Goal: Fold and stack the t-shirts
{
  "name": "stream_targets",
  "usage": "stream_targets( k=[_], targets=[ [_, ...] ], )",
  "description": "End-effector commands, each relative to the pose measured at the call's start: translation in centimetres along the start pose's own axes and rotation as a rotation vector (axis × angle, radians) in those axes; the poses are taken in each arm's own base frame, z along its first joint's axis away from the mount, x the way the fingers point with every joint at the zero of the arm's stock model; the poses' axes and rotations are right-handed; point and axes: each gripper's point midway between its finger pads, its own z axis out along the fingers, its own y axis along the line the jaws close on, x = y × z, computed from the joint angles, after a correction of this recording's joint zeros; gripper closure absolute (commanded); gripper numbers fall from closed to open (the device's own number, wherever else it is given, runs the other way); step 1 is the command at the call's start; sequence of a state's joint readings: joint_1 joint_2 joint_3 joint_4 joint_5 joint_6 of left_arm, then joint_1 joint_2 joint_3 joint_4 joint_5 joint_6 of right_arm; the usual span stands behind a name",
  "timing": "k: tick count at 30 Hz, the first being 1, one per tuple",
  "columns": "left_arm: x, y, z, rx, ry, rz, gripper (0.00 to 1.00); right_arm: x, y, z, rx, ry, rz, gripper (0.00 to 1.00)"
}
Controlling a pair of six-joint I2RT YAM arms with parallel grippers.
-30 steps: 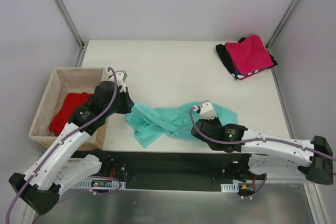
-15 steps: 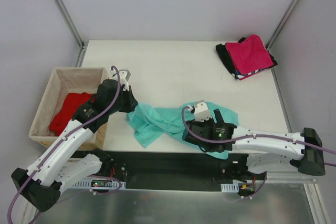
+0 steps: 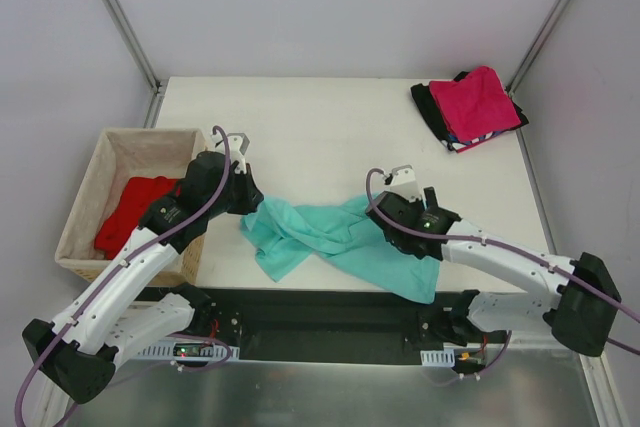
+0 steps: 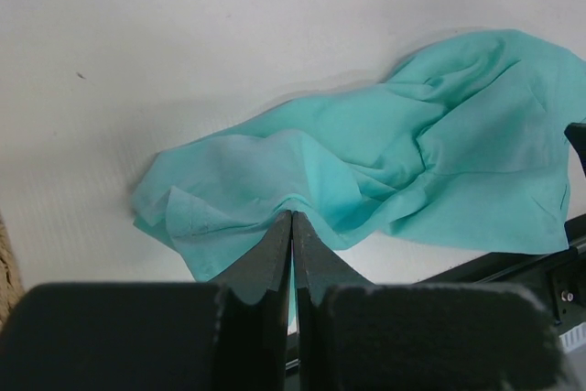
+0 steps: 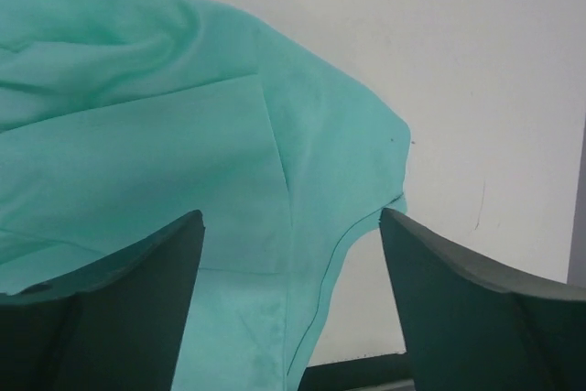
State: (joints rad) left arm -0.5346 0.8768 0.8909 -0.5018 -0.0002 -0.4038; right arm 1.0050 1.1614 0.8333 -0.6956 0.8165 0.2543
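A teal-green t-shirt (image 3: 325,237) lies crumpled near the table's front edge, and its right part hangs over that edge. My left gripper (image 4: 291,219) is shut on the shirt's left end, with cloth pinched at the fingertips; from above, this left gripper (image 3: 243,203) is beside the basket. My right gripper (image 5: 291,219) hovers open over the shirt's right side, holding nothing. A magenta-pink t-shirt (image 3: 483,101) tops a folded stack at the back right, over a black one (image 3: 431,107) and a striped one (image 3: 462,145). A bright red t-shirt (image 3: 125,212) lies in the basket.
The tan wicker basket (image 3: 92,182) stands at the table's left edge, against my left arm. The dark front rail (image 3: 330,307) runs below the hanging cloth. Metal frame posts rise at both back corners.
My right gripper has opened and let go of the teal shirt, then moved back and to the right. The shirt's right part has spread down over the front edge. The left gripper stays shut.
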Motion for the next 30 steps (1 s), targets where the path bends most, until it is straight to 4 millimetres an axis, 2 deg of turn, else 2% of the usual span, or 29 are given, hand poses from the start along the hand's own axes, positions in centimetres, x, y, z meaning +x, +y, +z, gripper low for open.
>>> stream_targets(
  k=[1,2,3,4,6,8,9,12,13,14,15,16,17,18,19,20,22,23,24,27,28,30],
  targets=[
    [-0.7,-0.4,-0.1,0.025,-0.027,-0.006,1.00,-0.8,2.4,2.9,-0.116,0.043,0.043,0.27],
    [-0.6,-0.4,0.0,0.022,-0.024,-0.006,1.00,-1.1,2.7,3.3,-0.123,0.046,0.049,0.31],
    [-0.7,-0.2,0.0,0.012,-0.027,-0.008,1.00,-0.8,3.1,4.1,-0.118,0.073,0.033,0.40],
    [-0.5,-0.1,0.1,0.008,-0.023,-0.009,0.99,-1.4,3.4,4.5,-0.128,0.077,0.043,0.45],
    [-0.5,0.5,0.4,-0.024,-0.028,-0.009,0.89,-2.0,4.5,5.2,-0.162,0.089,0.044,0.57],
    [-0.4,0.9,0.4,-0.042,-0.030,-0.008,0.90,-2.3,5.3,6.3,-0.170,0.110,0.047,0.67],
    [-0.5,1.3,0.5,-0.061,-0.037,-0.008,0.92,-2.4,5.6,6.6,-0.177,0.116,0.050,0.70],
    [-0.5,1.5,0.7,-0.076,-0.033,-0.002,0.88,-2.1,5.9,7.7,-0.178,0.143,0.061,0.70],
    [-0.5,1.8,0.7,-0.088,-0.035,-0.002,0.91,-2.0,5.6,8.1,-0.168,0.151,0.066,0.70],
    [-0.5,1.8,0.7,-0.092,-0.037,0.000,0.89,-2.0,5.5,8.4,-0.168,0.153,0.073,0.70],
    [-0.4,1.9,0.8,-0.093,-0.034,0.004,0.83,-1.8,5.4,8.5,-0.167,0.155,0.073,0.63],
    [-0.6,2.0,0.8,-0.098,-0.037,0.005,0.62,-1.8,4.9,8.8,-0.158,0.161,0.084,0.53],
    [-0.5,2.0,0.9,-0.100,-0.033,0.007,0.56,-1.8,4.6,8.8,-0.158,0.160,0.089,0.36],
    [-0.5,2.0,0.9,-0.100,-0.030,0.012,0.51,-2.0,4.3,8.9,-0.155,0.154,0.090,0.27],
    [-0.6,2.0,1.0,-0.102,-0.031,0.012,0.33,-1.9,3.9,9.0,-0.149,0.157,0.097,0.16],
    [-0.6,2.1,1.0,-0.106,-0.029,0.015,0.25,-2.2,3.5,8.8,-0.146,0.146,0.102,0.01],
    [-0.7,2.1,1.1,-0.111,-0.030,0.017,0.05,-2.4,3.1,8.8,-0.156,0.138,0.109,0.03],
    [-0.6,2.2,1.1,-0.115,-0.028,0.017,0.01,-3.2,3.0,8.5,-0.170,0.109,0.131,0.03],
    [-0.7,2.3,1.1,-0.118,-0.029,0.019,0.01,-2.8,3.5,8.5,-0.217,0.117,0.139,0.03],
    [-0.7,2.3,1.1,-0.119,-0.029,0.017,0.01,-4.1,3.5,8.0,-0.267,0.057,0.188,0.03],
    [-0.6,2.4,1.1,-0.120,-0.030,0.014,0.01,-4.0,3.3,8.0,-0.261,0.049,0.194,0.03],
    [-0.8,2.4,1.0,-0.121,-0.039,0.010,0.01,-5.1,2.5,7.6,-0.230,-0.011,0.242,0.03]
  ],
)
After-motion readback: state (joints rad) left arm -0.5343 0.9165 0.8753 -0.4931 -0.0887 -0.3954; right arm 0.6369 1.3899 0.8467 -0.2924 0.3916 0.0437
